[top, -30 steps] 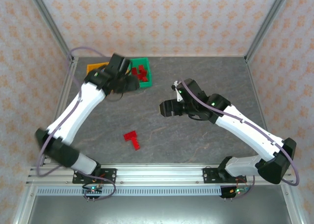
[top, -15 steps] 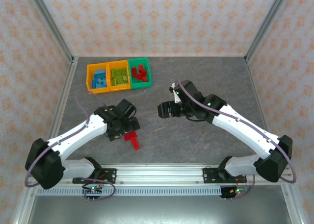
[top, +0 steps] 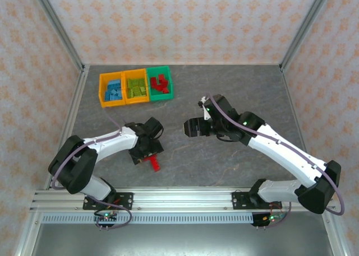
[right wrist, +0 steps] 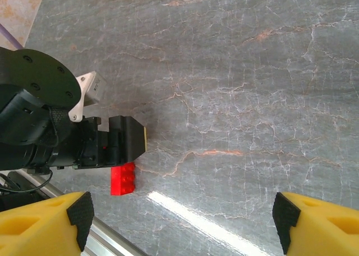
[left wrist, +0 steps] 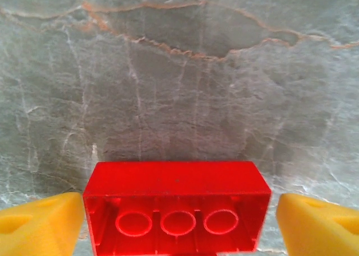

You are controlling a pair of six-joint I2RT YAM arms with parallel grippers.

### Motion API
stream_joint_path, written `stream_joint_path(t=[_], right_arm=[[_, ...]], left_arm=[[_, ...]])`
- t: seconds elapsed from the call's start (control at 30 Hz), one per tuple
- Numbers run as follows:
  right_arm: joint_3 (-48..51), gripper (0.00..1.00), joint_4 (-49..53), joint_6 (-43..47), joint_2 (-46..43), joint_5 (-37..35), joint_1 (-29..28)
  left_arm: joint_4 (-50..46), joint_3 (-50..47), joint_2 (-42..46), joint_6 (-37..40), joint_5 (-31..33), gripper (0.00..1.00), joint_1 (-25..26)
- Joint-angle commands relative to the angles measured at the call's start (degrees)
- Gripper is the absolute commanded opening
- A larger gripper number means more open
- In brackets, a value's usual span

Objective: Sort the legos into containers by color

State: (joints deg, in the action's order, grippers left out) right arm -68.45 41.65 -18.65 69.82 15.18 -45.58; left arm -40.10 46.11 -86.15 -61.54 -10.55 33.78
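Observation:
A red lego (left wrist: 176, 203) lies on its side with its hollow underside toward the left wrist camera. It sits between the yellow fingertips (left wrist: 39, 225) of my left gripper (left wrist: 179, 231), which is open; a gap shows at the right finger. From above, my left gripper (top: 147, 149) is low over the red legos (top: 153, 163) near the table's front. A studded red lego (right wrist: 122, 179) pokes out beside that gripper. The containers (top: 136, 99) stand at the back left and hold blue, green and red legos. My right gripper (top: 189, 127) hovers open at mid-table, holding nothing.
The dark marbled table (top: 235, 88) is ringed by metal frame posts and patterned walls. An aluminium rail (top: 179, 200) runs along the near edge, close to the red legos. The right arm's wrist hangs a short way right of the left gripper.
My left arm swung from the containers down to the red legos at the front, and its jaws opened around one. The right arm barely moved.

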Motion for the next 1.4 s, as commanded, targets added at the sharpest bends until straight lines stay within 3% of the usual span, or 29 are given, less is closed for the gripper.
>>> stream_joint_path(t=[0.0, 0.23, 0.4, 0.57, 0.9, 1.1, 1.2, 1.37], right_arm=[[0.5, 0.85, 1.8, 0.5, -0.8, -0.3, -0.2], [1.6, 0.84, 0.3, 7.2, -0.8, 7.9, -1.4], [1.7, 0.84, -1.3, 9.9, -0.9, 12.0, -3.4], [1.9, 0.84, -4.2, 12.1, -0.8, 13.4, -5.3], [-0.7, 0.84, 0.3, 11.7, -1.2, 7.2, -5.4], [0.7, 0.84, 3.0, 10.8, -5.9, 2.9, -5.4], [1.1, 0.85, 4.2, 10.3, -7.6, 1.2, -5.4], [0.6, 0.85, 4.3, 10.2, -8.1, -0.6, -5.4]], left_arm=[[1.1, -1.2, -1.5, -0.5, 0.0, 0.81, 0.2], [2.4, -2.7, -2.4, 0.1, 1.4, 0.57, 0.2], [-0.4, 2.0, 2.1, 1.8, 0.9, 0.44, 0.2], [-6.4, 22.3, 2.0, 8.8, 5.4, 0.46, -0.5], [-11.2, 58.1, -25.9, 20.7, 9.9, 0.46, -11.1], [-13.8, 77.8, -40.8, 22.0, 10.0, 0.47, -15.1], [-15.2, 87.3, -47.4, 22.1, 8.3, 0.55, -16.7], [-19.7, 100.1, -53.9, 22.5, 7.5, 0.79, -18.5]])
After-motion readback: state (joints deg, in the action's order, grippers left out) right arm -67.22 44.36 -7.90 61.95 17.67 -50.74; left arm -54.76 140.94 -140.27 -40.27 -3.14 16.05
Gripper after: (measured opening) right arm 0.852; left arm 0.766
